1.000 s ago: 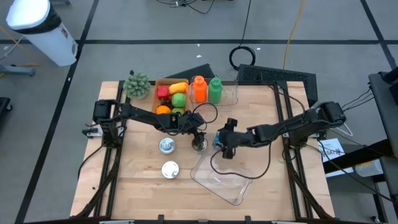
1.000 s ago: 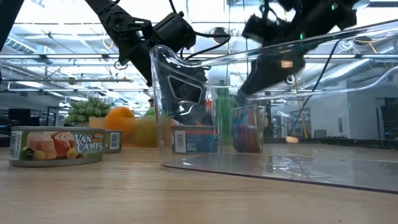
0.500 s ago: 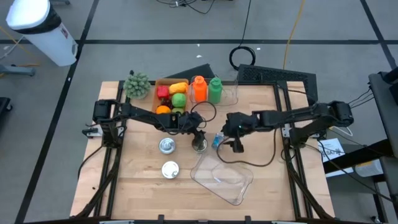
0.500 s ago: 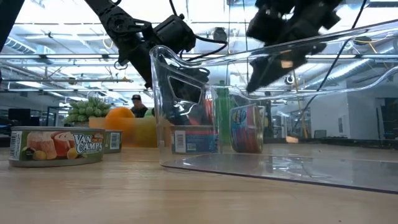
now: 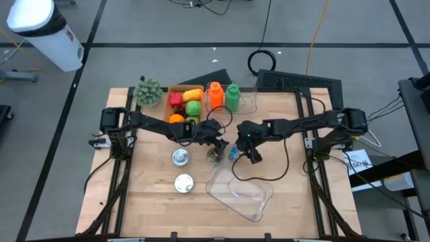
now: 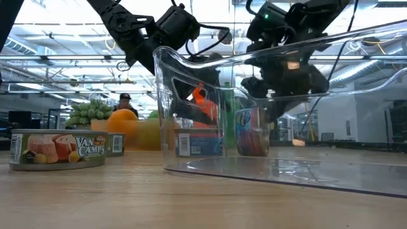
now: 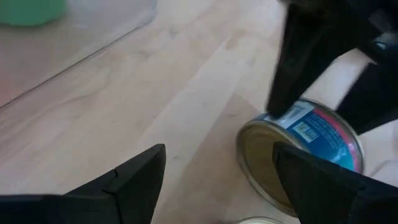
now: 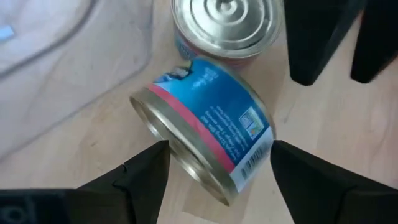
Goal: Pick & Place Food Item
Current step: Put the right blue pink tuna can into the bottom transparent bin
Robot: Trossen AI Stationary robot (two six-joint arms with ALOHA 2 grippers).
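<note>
Grey floor (image 5: 134,27), white bin (image 5: 44,30), black cables (image 5: 262,62).

Low view: clear bin (image 6: 286,108) cut off at right edge, cans behind its wall distorted. Left wrist view blurred; blue can (image 7: 298,155) partly hidden by dark fingers (image 7: 311,56). Right wrist view: second can (image 8: 227,25) cropped at top edge.

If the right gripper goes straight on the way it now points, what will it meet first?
Most likely the blue can lying on its side: the right gripper is open and points right at it, fingers either side. An upright can stands just beyond; depth is uncertain.
</note>
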